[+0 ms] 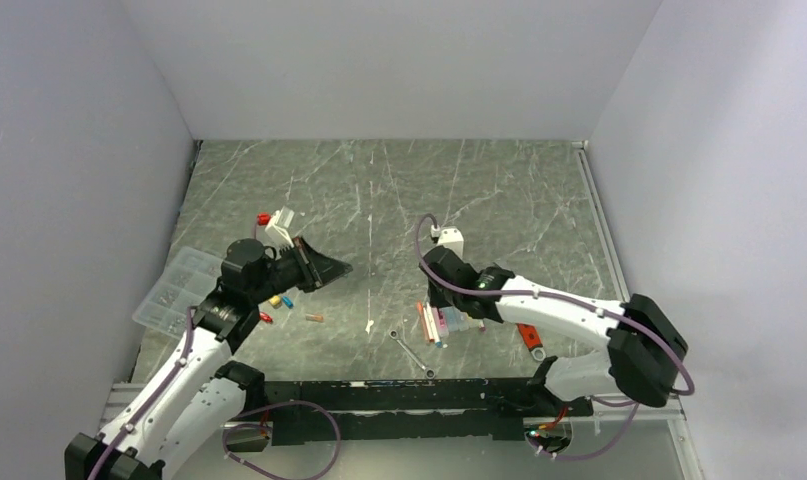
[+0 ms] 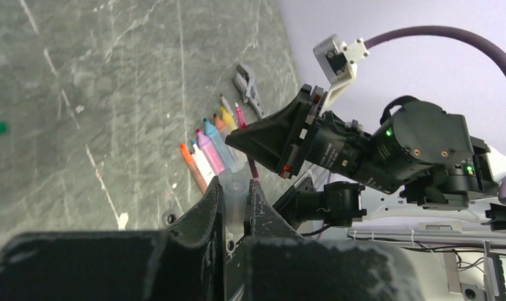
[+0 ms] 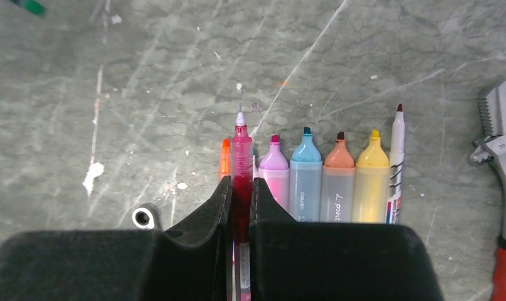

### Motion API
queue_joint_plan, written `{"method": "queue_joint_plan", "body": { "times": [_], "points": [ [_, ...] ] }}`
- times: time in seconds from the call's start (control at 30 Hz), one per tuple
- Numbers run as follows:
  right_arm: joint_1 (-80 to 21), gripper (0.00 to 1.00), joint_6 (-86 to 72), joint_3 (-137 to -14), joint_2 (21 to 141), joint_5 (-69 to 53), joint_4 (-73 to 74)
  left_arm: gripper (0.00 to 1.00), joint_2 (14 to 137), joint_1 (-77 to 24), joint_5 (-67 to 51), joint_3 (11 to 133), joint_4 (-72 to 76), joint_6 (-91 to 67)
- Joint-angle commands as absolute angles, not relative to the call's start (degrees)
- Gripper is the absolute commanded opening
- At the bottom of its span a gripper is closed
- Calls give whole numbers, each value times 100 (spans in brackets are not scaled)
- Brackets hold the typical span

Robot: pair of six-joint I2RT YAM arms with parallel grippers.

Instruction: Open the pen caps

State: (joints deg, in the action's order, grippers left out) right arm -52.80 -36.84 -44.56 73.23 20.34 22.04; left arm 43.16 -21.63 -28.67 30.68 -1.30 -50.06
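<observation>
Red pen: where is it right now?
Right wrist view, centre: the red pen is clamped in the right gripper, between an orange marker and the pink highlighter.

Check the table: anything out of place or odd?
Nothing damaged or spilled. Uncapped pens lie in a tidy row. Loose caps are scattered by the left arm, and one green piece, likely a cap, lies far off alone.

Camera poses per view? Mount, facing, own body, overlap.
Top external: above, behind the bases, looking down on the grey marbled table; left arm, right arm show.
Left wrist: faces across toward the right arm; left gripper pinches a clear plastic cap.
Right wrist: looks down; right gripper clamps a thin red pen.
Shared: row of uncapped pastel highlighters, both wrist views.
</observation>
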Motion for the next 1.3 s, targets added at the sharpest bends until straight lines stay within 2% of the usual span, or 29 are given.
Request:
{"method": "queue_joint_plan", "body": {
  "times": [0.0, 0.33, 0.63, 1.0, 1.27],
  "points": [
    [-5189, 0, -3558, -4592, 7719, 2088, 1930, 0, 3897, -2180, -2703, 2917, -588, -4881],
    [-4972, 0, -3445, -5364, 8704, 1391, 1550, 0, 3738, -2180, -2730, 2781, -779, -4887],
    [-5024, 0, -3595, -5778, 9331, 1411, 1618, 0, 3604, -2180, -2769, 2557, -757, -5020],
    [-5393, 0, -4012, -5465, 9618, 1505, 1371, 0, 3652, -2180, -2873, 2373, -560, -5177],
    [-5388, 25, -4078, -5338, 9741, 1601, 1368, 0, 3648, -2180, -2839, 2385, -676, -5146]
  ]
}}
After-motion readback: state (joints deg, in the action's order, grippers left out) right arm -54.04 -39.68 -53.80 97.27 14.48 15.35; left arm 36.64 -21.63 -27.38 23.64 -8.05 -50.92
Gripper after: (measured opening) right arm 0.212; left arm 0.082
